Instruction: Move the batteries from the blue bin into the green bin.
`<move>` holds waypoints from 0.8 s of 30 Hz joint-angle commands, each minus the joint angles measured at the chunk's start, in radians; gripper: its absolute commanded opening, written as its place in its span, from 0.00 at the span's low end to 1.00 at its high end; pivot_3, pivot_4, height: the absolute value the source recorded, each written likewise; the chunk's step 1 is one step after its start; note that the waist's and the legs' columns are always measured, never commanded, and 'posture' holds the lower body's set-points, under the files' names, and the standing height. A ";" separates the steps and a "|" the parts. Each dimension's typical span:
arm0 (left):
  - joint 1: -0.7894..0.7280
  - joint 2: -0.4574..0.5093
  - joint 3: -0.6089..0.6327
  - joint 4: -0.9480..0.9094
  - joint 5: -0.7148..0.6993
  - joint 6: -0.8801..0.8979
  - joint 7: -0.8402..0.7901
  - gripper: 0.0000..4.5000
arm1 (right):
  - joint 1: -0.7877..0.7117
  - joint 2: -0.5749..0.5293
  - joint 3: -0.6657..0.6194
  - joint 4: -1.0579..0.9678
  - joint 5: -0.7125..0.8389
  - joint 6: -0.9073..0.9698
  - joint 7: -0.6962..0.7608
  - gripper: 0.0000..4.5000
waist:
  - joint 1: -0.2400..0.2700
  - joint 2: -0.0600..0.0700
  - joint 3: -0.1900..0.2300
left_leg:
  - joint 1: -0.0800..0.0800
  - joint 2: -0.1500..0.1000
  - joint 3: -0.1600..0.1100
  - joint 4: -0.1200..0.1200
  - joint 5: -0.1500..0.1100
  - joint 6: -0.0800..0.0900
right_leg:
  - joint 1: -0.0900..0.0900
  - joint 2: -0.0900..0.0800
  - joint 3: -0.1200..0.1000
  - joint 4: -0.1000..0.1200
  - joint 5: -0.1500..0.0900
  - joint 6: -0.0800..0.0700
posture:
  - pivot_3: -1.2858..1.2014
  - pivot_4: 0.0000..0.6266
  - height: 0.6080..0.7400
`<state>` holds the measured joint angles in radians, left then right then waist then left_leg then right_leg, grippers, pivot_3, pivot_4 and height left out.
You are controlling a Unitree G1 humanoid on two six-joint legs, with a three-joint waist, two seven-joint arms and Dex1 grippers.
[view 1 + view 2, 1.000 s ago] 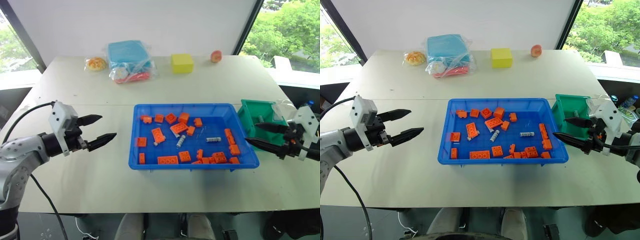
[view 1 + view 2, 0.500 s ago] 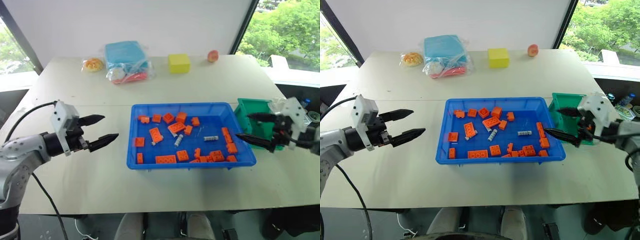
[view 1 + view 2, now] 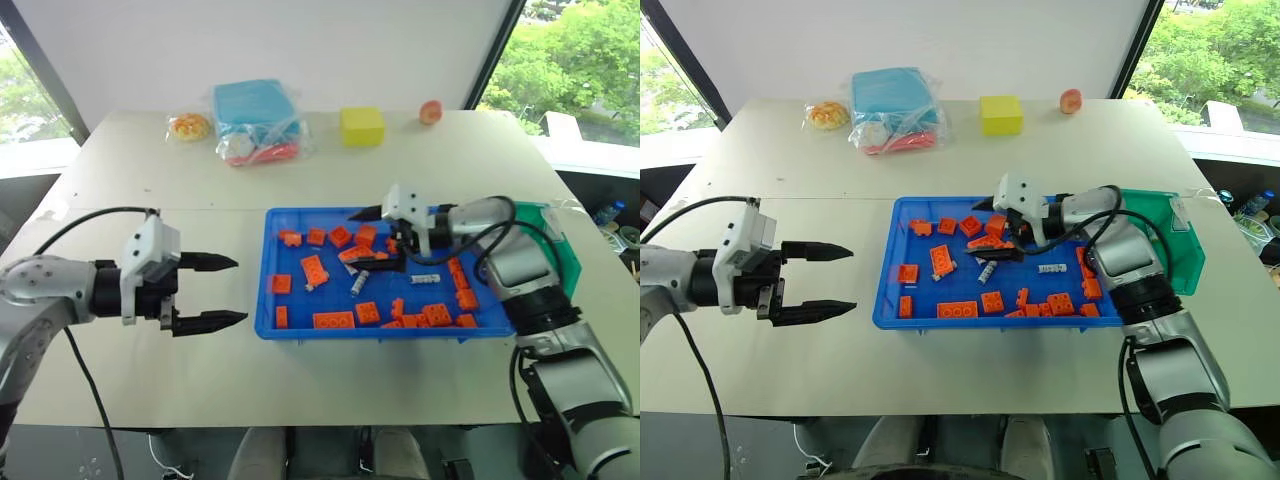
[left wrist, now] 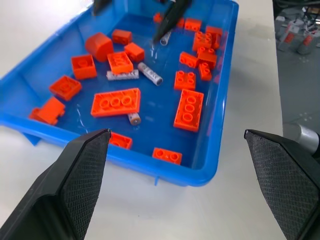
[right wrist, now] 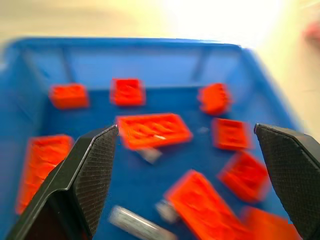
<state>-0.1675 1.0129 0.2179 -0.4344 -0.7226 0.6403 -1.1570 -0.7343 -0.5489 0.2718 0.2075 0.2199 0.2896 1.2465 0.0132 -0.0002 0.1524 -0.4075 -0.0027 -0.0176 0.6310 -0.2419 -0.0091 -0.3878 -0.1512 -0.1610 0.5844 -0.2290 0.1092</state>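
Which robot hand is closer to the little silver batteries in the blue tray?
Right. The right gripper hangs open over the blue bin, just above the batteries. The left gripper is open too, outside the bin over the table.

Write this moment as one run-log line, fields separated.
right end effector: open, over blue bin | left end effector: open, beside bin | batteries: one in green bin, rest in blue bin

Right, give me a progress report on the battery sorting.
Done: one battery is in the green bin, which is partly hidden behind the right arm.
In hand: the right gripper is open and empty over the blue bin, among the orange bricks.
Left: at least three batteries lie in the blue bin. The left gripper is open and empty beside it.
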 commanded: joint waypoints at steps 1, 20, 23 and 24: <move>-0.018 -0.005 -0.002 -0.026 -0.005 -0.004 0.011 1.00 | 0.005 0.032 0.011 0.017 -0.017 -0.054 0.000 0.99 | -0.002 0.000 0.000 | 0.000 0.000 0.001 0.000 0.000 0.000 | 0.000 0.000 0.001 0.000 0.000 0.000 | 0.52 0.24 0.72; -0.014 -0.006 0.006 -0.041 -0.021 0.010 0.039 1.00 | 0.003 0.154 0.093 0.266 -0.261 -0.627 -0.132 0.99 | -0.003 -0.003 0.000 | 0.008 0.001 0.013 -0.002 0.000 -0.001 | -0.003 0.001 0.014 0.008 0.000 -0.002 | 0.52 0.24 0.72; -0.032 -0.006 -0.001 -0.031 -0.019 0.012 0.038 1.00 | -0.019 0.179 0.096 0.341 -0.308 -0.726 -0.197 0.99 | -0.006 -0.003 0.000 | 0.009 0.001 0.014 -0.002 0.000 -0.001 | -0.004 0.002 0.015 0.009 0.000 -0.003 | 0.52 0.24 0.72; -0.036 -0.006 -0.003 -0.028 -0.018 0.011 0.037 1.00 | -0.026 0.186 0.096 0.361 -0.318 -0.743 -0.212 0.99 | -0.008 -0.003 0.000 | 0.010 0.001 0.014 -0.002 0.000 -0.001 | -0.004 0.002 0.015 0.009 0.000 -0.003 | 0.52 0.24 0.72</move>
<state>-0.1836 1.0008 0.2091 -0.4596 -0.7319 0.6505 -1.1182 -0.7174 -0.3715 0.3782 0.5605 -0.0830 -0.4021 1.0676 0.0050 -0.0037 0.1524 -0.3973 -0.0019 -0.0030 0.6284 -0.2416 -0.0098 -0.3911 -0.1495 -0.1456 0.5941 -0.2291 0.1063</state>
